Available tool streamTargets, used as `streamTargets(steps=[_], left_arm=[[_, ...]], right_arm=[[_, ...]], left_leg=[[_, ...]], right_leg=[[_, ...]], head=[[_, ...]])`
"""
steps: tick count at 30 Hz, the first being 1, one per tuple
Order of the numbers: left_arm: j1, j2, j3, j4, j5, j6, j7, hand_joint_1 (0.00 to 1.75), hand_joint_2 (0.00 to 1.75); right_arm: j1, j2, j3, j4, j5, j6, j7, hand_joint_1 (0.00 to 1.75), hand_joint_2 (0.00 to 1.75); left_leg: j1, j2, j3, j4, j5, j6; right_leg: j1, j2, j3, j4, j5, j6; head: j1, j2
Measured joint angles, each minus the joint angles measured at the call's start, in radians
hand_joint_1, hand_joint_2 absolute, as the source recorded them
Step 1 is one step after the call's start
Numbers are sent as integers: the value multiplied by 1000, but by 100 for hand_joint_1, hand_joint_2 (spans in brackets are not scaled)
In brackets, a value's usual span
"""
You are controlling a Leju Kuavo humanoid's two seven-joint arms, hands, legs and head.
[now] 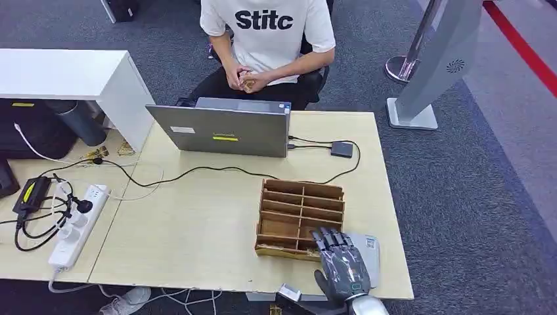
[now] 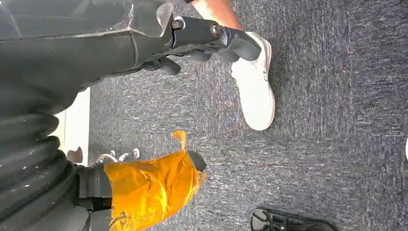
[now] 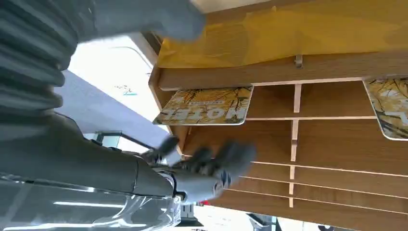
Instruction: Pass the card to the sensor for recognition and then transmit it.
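The wooden card rack (image 1: 300,217) sits near the front right of the table (image 1: 197,230), its open slots turned up so that cards can be drawn out from above. The right hand (image 1: 341,262) hangs over the rack's near right corner, back upward, fingers (image 1: 330,240) spread a little and reaching forward over the last slots; they hold nothing that I can make out, and the hand looks open, poised to pick. In the right wrist view a hotel key card (image 3: 207,106) leans in the slot nearest the rack's end wall, with one long edge standing proud, and a second card (image 3: 388,107) rests further along the same row; the blurred fingertips (image 3: 226,161) are near the first card but apart from it. A flat grey pad (image 1: 368,252), probably the sensor, lies just beside the rack under the hand, so the card should need only a short carry. Room is tight here: the table's front and right edges are close, and the slot dividers leave little space for fingers. The left hand (image 2: 154,190), wrapped in orange tape, hangs over the carpet beside the table; I cannot tell how its fingers are set. A seated person (image 1: 269,46) waits behind the laptop (image 1: 220,128).
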Motion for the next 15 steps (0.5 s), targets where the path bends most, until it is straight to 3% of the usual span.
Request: streamTargets(steps=[4, 7, 10, 11, 15], left_arm=[[0, 0, 0, 0, 0, 0, 0, 0, 175], [0, 0, 0, 0, 0, 0, 0, 0, 175], [0, 1, 0, 0, 0, 0, 0, 0, 175], [-1, 1, 0, 0, 0, 0, 0, 0, 175], [-1, 1, 0, 0, 0, 0, 0, 0, 175]], right_arm=[[-4, 0, 0, 0, 3, 1, 0, 175, 175], [-10, 0, 0, 0, 3, 1, 0, 155, 175], [-11, 0, 0, 0, 4, 3, 3, 162, 175], [-11, 0, 0, 0, 6, 5, 8, 175, 175], [-14, 0, 0, 0, 12, 7, 10, 175, 175]], left_leg=[[0, 0, 0, 0, 0, 0], [0, 0, 0, 0, 0, 0], [0, 0, 0, 0, 0, 0], [0, 0, 0, 0, 0, 0], [0, 0, 0, 0, 0, 0]], right_leg=[[0, 0, 0, 0, 0, 0], [0, 0, 0, 0, 0, 0], [0, 0, 0, 0, 0, 0], [0, 0, 0, 0, 0, 0], [0, 0, 0, 0, 0, 0]], head=[[0, 0], [0, 0], [0, 0], [0, 0], [0, 0]])
